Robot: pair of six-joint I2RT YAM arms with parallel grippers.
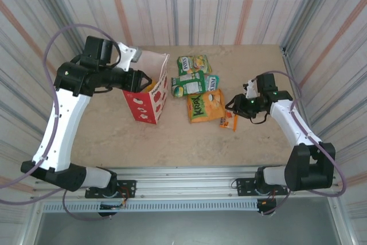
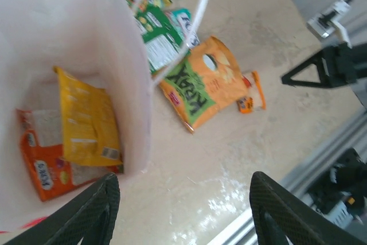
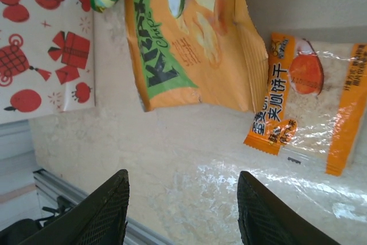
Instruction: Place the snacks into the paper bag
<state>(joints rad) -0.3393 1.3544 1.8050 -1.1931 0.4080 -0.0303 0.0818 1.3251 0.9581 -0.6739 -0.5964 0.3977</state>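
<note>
My left pincer (image 2: 184, 183) hangs spread at the bottom of the left wrist view, nothing between its fingers, just above the rim of the paper bag (image 2: 57, 32). The bag stands upright at centre left of the top view, mouth open so packets can fall straight in. Deep inside, at lower left, a yellow packet (image 2: 86, 121) leans on an orange packet (image 2: 49, 170), so I judge part of the job done.

My right pincer (image 3: 184, 179) is also spread and empty, low over the table (image 3: 189, 142). The small orange sachet (image 3: 304, 101) lies flat just beyond it at the right of that view (a likely next pick, I judge). Further up, the orange chips packet (image 3: 195, 44) lies against the sachet's corner. Farthest, the green packets (image 1: 189, 84) lie at top centre of the top view, beside the bag.
</note>
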